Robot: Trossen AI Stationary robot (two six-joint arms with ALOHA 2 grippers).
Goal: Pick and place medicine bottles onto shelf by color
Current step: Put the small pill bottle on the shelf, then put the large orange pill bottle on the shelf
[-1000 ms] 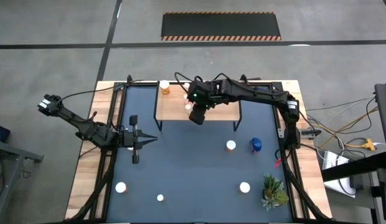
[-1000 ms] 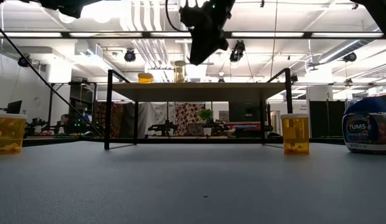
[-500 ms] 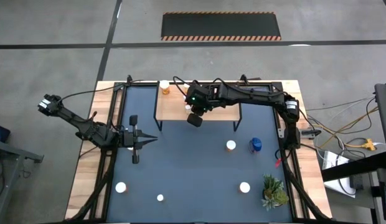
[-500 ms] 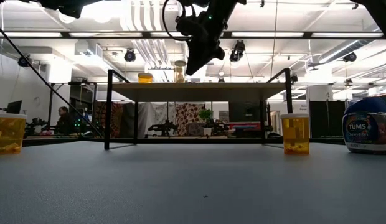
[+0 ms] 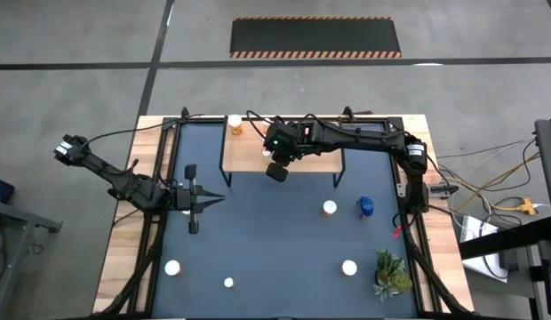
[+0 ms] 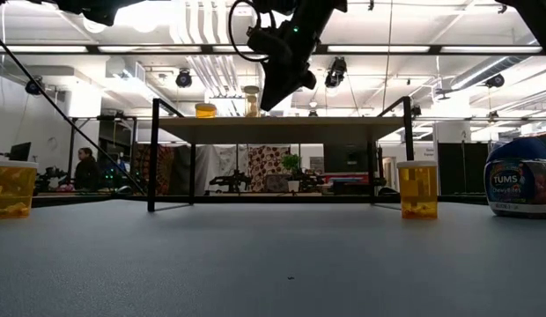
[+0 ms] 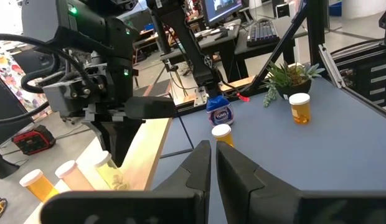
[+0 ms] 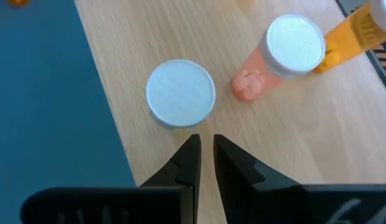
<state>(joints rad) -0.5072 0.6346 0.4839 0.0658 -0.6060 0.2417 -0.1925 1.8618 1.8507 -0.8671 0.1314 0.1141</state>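
Worktop: dark blue mat on a wooden top, carrying everything below.

Shelf: light wooden board on black legs, at the far edge of the mat. Three white-capped bottles stand on it in the left wrist view: an orange one, a pale pink one, a pale yellowish one.

Right arm: reaches over the shelf. Right claw hangs above the board, fingers pressed nearly together and pinching nothing; one cap lies just ahead of the tips.

Left arm: waits at the left side of the mat. Left claw is empty, fingers almost closed.

Blue bottle: on the mat, right side, beside a white-capped one. Three more stand along the near edge.

Step, as judged: a placement looks finished, with the right claw free above the shelf. The next move calls for lifting clear of the standing bottles, then spreading the fingers over a bottle on the mat.
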